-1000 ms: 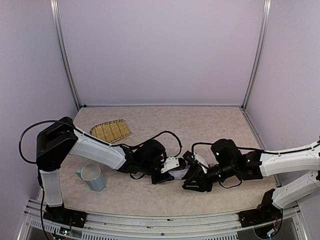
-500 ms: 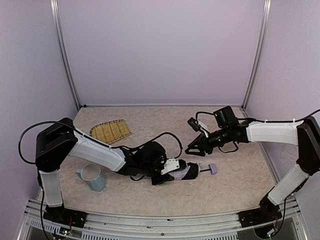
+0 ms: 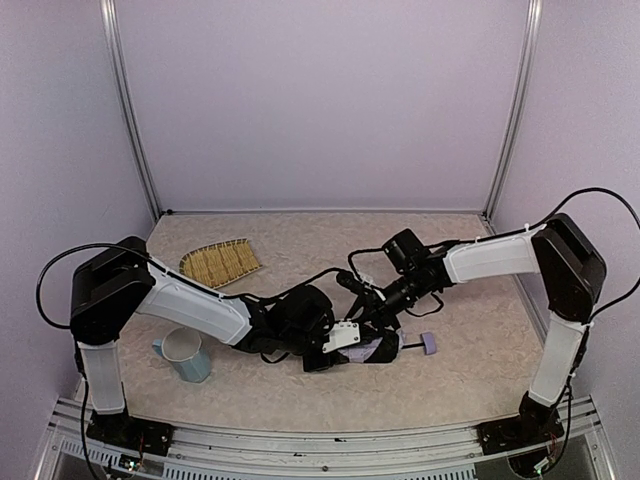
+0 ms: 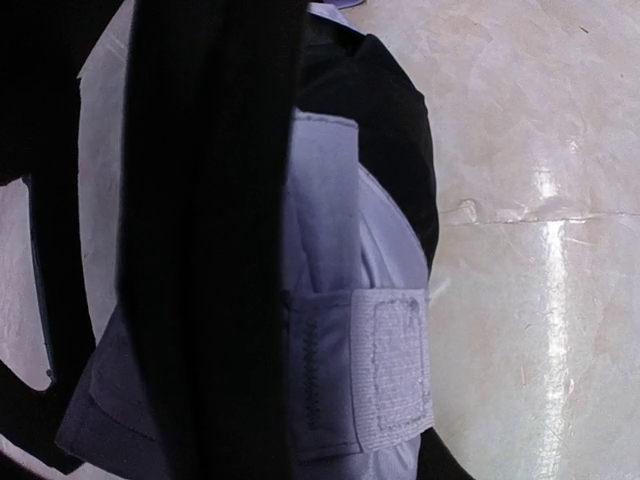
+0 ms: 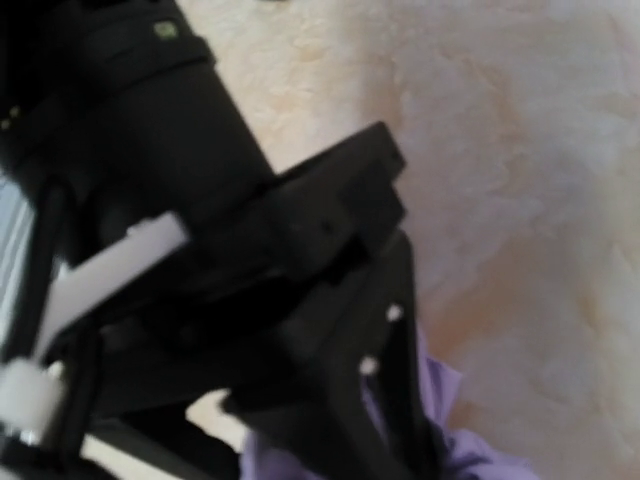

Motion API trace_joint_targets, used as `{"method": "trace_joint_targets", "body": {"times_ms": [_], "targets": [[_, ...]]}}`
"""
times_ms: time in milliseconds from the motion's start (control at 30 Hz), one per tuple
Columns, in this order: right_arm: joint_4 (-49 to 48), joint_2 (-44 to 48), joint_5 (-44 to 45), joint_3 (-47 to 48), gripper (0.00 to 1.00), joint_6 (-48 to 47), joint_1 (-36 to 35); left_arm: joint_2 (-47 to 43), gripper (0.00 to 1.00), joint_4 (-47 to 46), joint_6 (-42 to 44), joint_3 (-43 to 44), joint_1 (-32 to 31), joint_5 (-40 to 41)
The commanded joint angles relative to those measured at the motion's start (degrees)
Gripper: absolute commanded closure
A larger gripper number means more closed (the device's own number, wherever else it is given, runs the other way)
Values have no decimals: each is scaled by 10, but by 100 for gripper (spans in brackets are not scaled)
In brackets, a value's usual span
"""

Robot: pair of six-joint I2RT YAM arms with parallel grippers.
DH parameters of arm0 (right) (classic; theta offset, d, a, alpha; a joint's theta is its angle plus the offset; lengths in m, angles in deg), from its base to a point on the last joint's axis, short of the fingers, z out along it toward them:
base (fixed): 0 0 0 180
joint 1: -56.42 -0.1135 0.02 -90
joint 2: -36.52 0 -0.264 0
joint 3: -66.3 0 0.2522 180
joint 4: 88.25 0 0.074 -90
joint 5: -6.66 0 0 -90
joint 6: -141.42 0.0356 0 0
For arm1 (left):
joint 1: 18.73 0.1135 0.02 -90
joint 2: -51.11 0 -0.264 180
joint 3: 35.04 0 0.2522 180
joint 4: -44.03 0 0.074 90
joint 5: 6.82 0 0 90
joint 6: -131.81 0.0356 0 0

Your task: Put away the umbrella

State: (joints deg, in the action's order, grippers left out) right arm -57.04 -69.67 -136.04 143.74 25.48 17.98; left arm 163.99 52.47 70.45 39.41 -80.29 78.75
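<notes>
Top external: left tool (image 3: 350, 345) clamped on the folded umbrella (image 3: 385, 350), lying on counter (image 3: 460, 385), handle knob (image 3: 428, 343) beyond tool's tip. Right tool (image 3: 360, 295) just behind left tool, above umbrella; open or clenched not discernible.
</notes>
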Motion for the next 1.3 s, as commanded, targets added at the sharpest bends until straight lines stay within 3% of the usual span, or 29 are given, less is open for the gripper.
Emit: {"method": "trace_joint_targets", "body": {"times_ms": [0,67,233,367,733,767,833,967,1133,1267], "targets": [[49,-22,-51,2,62,-36,-17,44,100,121,-15,-31,9,10],[48,-22,-27,-4,78,-25,-18,44,100,120,-16,-30,10,9],[-7,2,15,-42,86,21,-18,44,100,118,-18,-30,14,5],[-46,28,44,-61,99,57,-18,45,100,118,-18,-31,14,2],[-82,99,101,-67,100,130,-10,41,100,117,-9,-36,11,-2],[-80,104,110,-71,97,129,-10,40,100,117,-8,-36,11,-1],[-82,113,128,-84,77,134,-10,39,100,117,-6,-37,11,-1],[-85,114,127,-80,76,169,-9,40,100,117,-5,-37,11,-2],[-71,120,179,-71,54,151,-9,40,100,120,-2,-36,11,-6],[-50,98,228,-42,48,135,-9,40,100,121,3,-37,11,-11]]}}
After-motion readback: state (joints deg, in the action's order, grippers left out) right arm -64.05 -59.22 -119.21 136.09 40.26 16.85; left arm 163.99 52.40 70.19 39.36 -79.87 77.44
